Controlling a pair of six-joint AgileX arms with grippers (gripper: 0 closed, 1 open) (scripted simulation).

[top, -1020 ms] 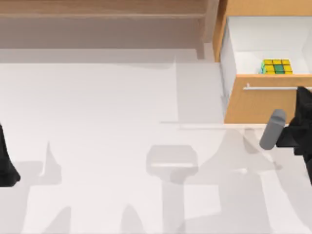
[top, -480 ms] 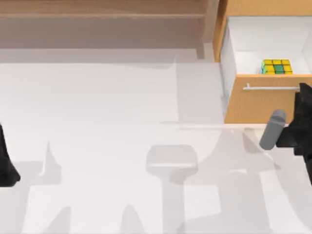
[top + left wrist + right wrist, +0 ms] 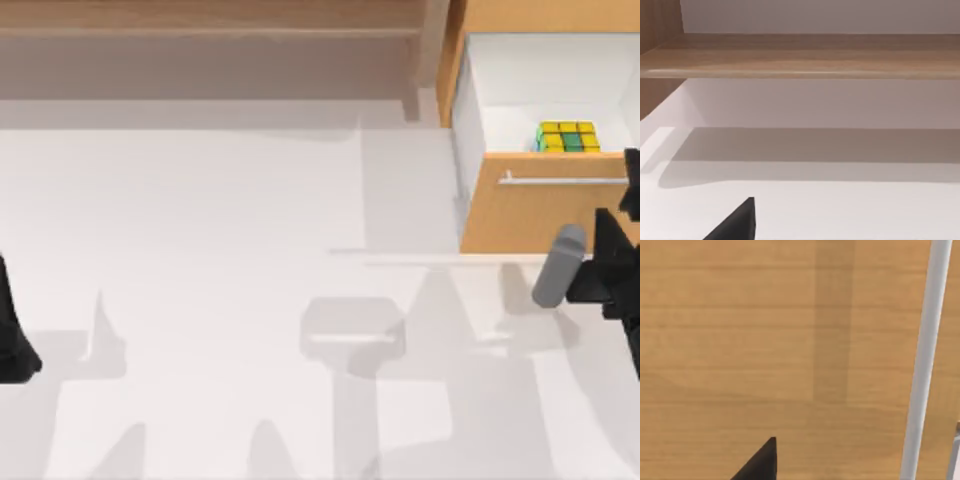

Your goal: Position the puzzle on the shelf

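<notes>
Puzzle sits in the open drawer at about 2 o'clock, so you're pre-grasp. Right gripper hangs by the drawer front; it's empty. Next: lift over the front, drop onto the cube, carry it to the shelf at 11. Left gripper is parked at 9.

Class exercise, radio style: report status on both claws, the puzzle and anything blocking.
Left claw parked at table's left edge. Right claw at the drawer front, by its handle. Puzzle in open drawer, ungrasped. Shelf unobstructed.
</notes>
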